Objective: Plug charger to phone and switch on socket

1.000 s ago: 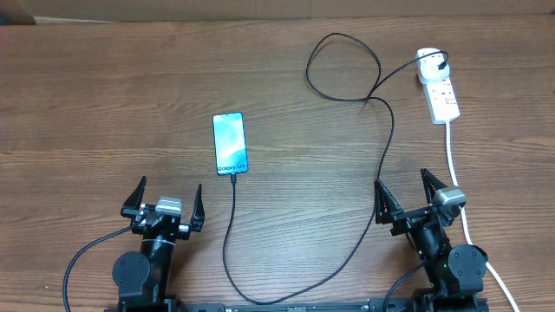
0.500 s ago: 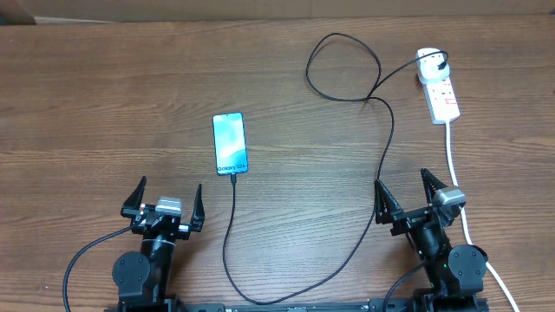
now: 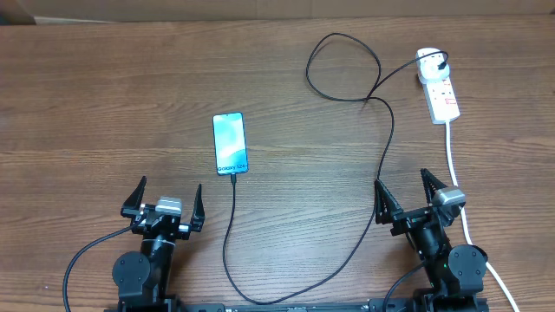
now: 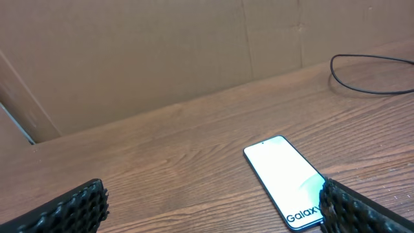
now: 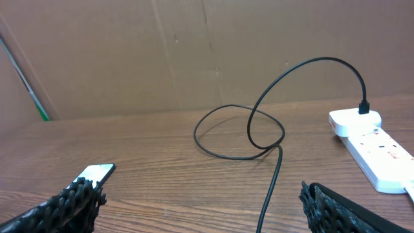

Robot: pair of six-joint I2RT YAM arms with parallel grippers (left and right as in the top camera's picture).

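The phone (image 3: 230, 143) lies flat on the table's middle left, screen lit; it also shows in the left wrist view (image 4: 284, 181) and at the left of the right wrist view (image 5: 97, 172). The charger (image 3: 391, 130) is a thin black cable. Its small tip meets the phone's near edge, and its black plug (image 5: 364, 107) sits in the rounded far end of the white socket (image 3: 438, 88) at the far right. My left gripper (image 3: 169, 192) stands open just short of the phone. My right gripper (image 3: 403, 184) stands open beside the cable, holding nothing.
The charger makes a loop (image 5: 239, 133) far behind the phone and a long bend near the front edge (image 3: 260, 299). The socket's thick white cord (image 3: 451, 152) runs down past my right arm. A brown cardboard wall (image 4: 162, 52) closes the far side.
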